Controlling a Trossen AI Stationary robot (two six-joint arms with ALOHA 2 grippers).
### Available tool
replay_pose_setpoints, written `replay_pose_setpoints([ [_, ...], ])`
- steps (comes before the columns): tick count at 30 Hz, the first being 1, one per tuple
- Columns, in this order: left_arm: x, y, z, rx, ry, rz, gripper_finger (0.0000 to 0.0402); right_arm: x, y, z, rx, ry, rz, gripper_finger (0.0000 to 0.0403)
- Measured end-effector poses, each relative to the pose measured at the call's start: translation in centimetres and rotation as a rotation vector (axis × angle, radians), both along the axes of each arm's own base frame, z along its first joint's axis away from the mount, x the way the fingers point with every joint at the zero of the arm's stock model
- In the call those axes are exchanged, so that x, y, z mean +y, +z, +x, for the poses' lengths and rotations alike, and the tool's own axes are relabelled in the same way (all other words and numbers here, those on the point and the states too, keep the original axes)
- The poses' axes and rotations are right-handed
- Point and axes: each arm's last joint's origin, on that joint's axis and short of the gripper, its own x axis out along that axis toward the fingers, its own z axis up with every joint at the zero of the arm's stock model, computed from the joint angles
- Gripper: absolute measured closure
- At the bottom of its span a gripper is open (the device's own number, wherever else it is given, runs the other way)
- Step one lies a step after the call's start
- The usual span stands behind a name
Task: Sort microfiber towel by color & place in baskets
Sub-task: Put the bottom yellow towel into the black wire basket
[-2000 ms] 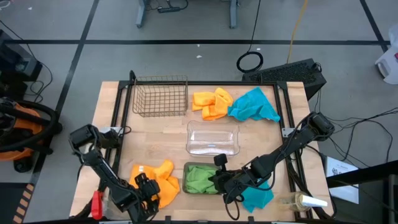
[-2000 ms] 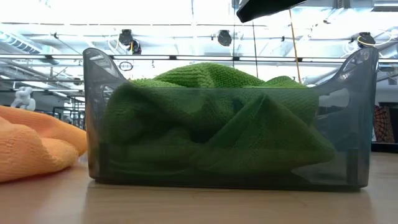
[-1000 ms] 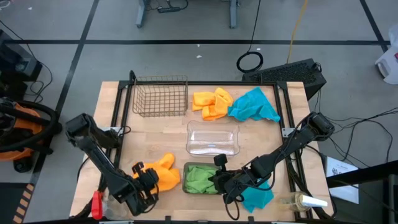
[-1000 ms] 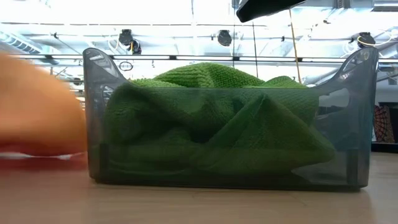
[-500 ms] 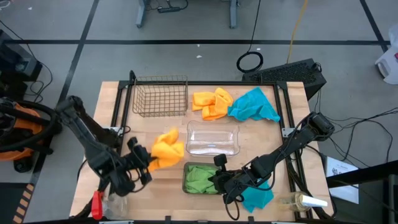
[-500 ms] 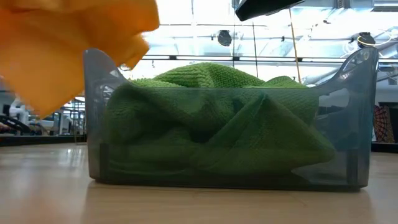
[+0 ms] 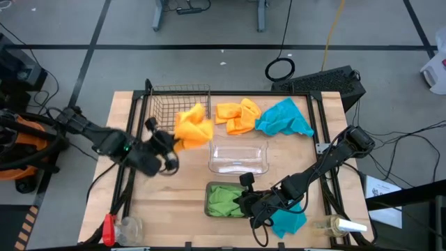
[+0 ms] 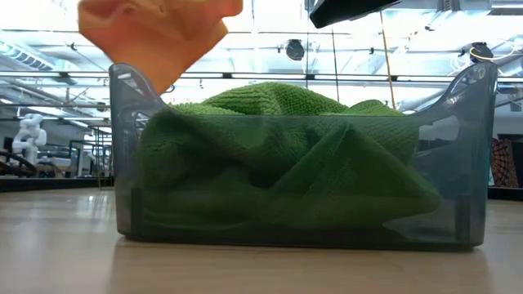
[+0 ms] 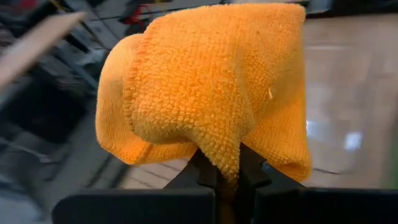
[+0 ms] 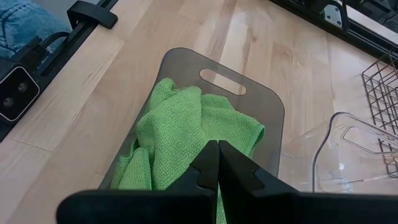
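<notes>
My left gripper (image 7: 173, 142) is shut on an orange towel (image 7: 192, 127), carried in the air beside the brown wire basket's (image 7: 180, 108) near right corner. In the low view that towel (image 8: 155, 33) hangs at the top left. A second orange towel (image 7: 237, 116) and a teal towel (image 7: 284, 117) lie on the table at the far side. Another teal towel (image 7: 289, 223) lies at the near right. Green towels (image 10: 186, 140) fill the grey tray (image 10: 249, 81). My right gripper (image 10: 217, 163) is shut just over them. My left gripper pinches a bunched fold of the orange towel (image 9: 225, 163) between its two fingers, coming roughly level from the table's left. The rest of the cloth balloons out beyond the fingertips (image 9: 205, 174), slack and lifted clear of the table. My right gripper: I cannot tell whether its shut fingertips touch the green towel.
A clear plastic tray (image 7: 238, 155) stands in the middle of the table, between the wire basket and the grey tray (image 7: 209, 201). A bottle (image 7: 339, 225) lies at the near right corner, and a red object (image 7: 108, 230) at the near left.
My left gripper has risen from the table's near left and travelled toward the far edge, up to the wire basket. It has closed on the orange towel, which has come off the table and now hangs clear.
</notes>
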Motion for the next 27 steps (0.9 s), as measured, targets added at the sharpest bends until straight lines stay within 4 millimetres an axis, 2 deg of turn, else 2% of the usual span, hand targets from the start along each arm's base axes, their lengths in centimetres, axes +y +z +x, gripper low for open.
replay_pose_setpoints([
  [5, 4.0, 1.1, 1.3, 0.034, 0.062, 0.100, 0.0388, 0.0, 0.0, 0.0, 0.002, 0.001, -0.002, 0.0403],
  [12, 9.7, 1.6, 2.5, 0.092, 0.040, 0.087, 0.0388, -0.1, -0.1, -0.1, 0.009, 0.007, -0.054, 0.0403],
  [18, 13.9, 0.6, 2.8, 0.172, 0.053, -0.004, 0.0388, -0.7, -0.2, -0.2, -0.013, -0.065, -0.217, 0.0403],
  [27, 18.2, -2.3, 4.2, 0.363, 0.071, -0.035, 0.0389, -1.7, 0.0, -0.8, -0.029, -0.204, -0.411, 0.0403],
])
